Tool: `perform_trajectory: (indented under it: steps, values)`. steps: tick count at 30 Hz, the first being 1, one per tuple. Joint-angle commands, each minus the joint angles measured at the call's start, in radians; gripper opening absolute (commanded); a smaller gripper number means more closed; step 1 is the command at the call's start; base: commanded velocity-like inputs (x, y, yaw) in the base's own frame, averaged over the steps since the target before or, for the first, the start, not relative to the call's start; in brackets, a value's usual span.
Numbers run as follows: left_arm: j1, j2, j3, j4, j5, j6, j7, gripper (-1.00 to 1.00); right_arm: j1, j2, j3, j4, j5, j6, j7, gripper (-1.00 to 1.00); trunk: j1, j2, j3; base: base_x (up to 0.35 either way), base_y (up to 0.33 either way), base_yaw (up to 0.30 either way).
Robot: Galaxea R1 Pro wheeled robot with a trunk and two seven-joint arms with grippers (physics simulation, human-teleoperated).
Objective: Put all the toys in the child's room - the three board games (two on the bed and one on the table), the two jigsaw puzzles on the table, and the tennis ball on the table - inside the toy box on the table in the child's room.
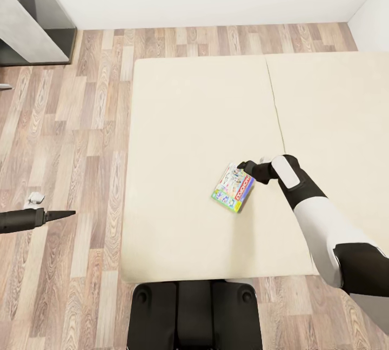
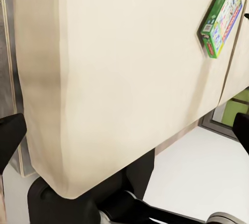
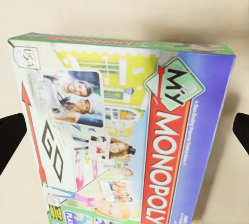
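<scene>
Fingers spread wide, the right gripper [image 3: 124,135] hovers over the flat green-edged cartoon-covered board game [image 1: 233,188] lying on the beige mattress of the bed [image 1: 178,123]. Closing off-centre could skid the box across the bare mattress. The left gripper [image 1: 60,213], seemingly open, idles above the wood-plank floor [image 1: 70,139].

One board game [image 1: 233,188] lay flat, cover up, on my side of the beige bed [image 1: 189,139], turned at an angle to the mattress edges. Green-edged box, blue side band, red "MONOPOLY" stripe, cartoon cover [image 3: 119,141]. Lid closed, box apparently undamaged.
</scene>
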Motion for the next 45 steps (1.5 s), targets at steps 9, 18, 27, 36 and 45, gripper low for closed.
perform_trajectory:
  steps: [9,18,27,36,45]
  values:
    - [-0.001,-0.001,0.003,-0.001,-0.010,0.011,-0.008,1.00,-0.006,0.001,0.008,-0.001,-0.010,0.001,-0.009,1.00,0.001,-0.002,-0.015,0.000,0.000,0.000]
    - [-0.001,-0.001,0.003,-0.001,-0.010,0.011,-0.008,1.00,-0.006,0.002,0.008,0.003,-0.009,0.000,-0.009,1.00,0.001,-0.002,-0.030,0.000,0.000,0.000]
    - [-0.001,-0.001,0.003,-0.001,-0.010,0.011,-0.008,1.00,-0.006,0.002,0.008,0.003,-0.009,-0.001,-0.009,1.00,0.001,-0.002,-0.039,0.000,0.000,0.000]
    - [-0.001,-0.001,0.003,-0.001,-0.010,0.011,-0.008,1.00,-0.006,0.002,0.009,0.003,-0.009,-0.001,-0.009,1.00,0.001,-0.002,-0.040,0.000,0.000,0.000]
    - [-0.001,-0.001,0.003,-0.001,-0.010,0.011,-0.008,1.00,-0.006,0.002,0.009,0.003,-0.009,-0.001,-0.009,1.00,0.001,-0.002,-0.046,0.000,0.000,0.000]
